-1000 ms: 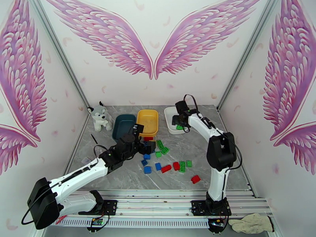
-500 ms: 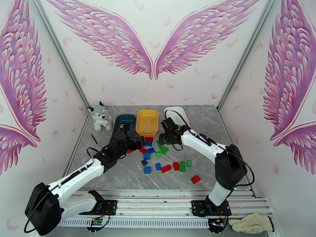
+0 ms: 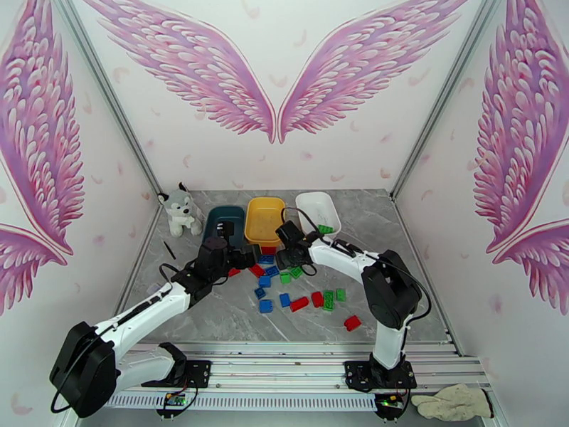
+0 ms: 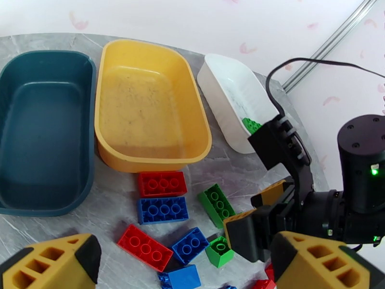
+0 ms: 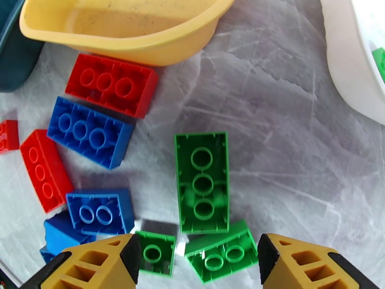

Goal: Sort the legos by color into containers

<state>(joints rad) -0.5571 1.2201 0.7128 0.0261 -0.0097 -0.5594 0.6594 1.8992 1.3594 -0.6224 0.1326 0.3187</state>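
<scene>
The legos lie scattered in front of three containers: a dark teal tray (image 4: 43,126), a yellow tray (image 4: 144,111) and a white tray (image 4: 226,92). One green lego (image 4: 250,125) lies in the white tray. My right gripper (image 5: 199,263) hangs open just above the green legos, a long one (image 5: 202,181) and two small ones (image 5: 154,254) between its fingers. My left gripper (image 4: 183,266) is wide open above the red brick (image 4: 162,183) and blue brick (image 4: 162,209), holding nothing. From above, the left gripper (image 3: 242,259) and the right gripper (image 3: 288,254) are close together in front of the yellow tray (image 3: 264,218).
A plush husky (image 3: 179,211) sits at the back left beside the teal tray (image 3: 222,223). A thin black stick (image 3: 169,249) lies left of the left arm. More bricks, red (image 3: 351,322) and green (image 3: 328,299), lie nearer the front. A glove (image 3: 455,402) rests off the table.
My right arm has swung from over the white tray leftward and down to the green bricks in front of the yellow tray. The left gripper has drawn back slightly to the left, still open.
</scene>
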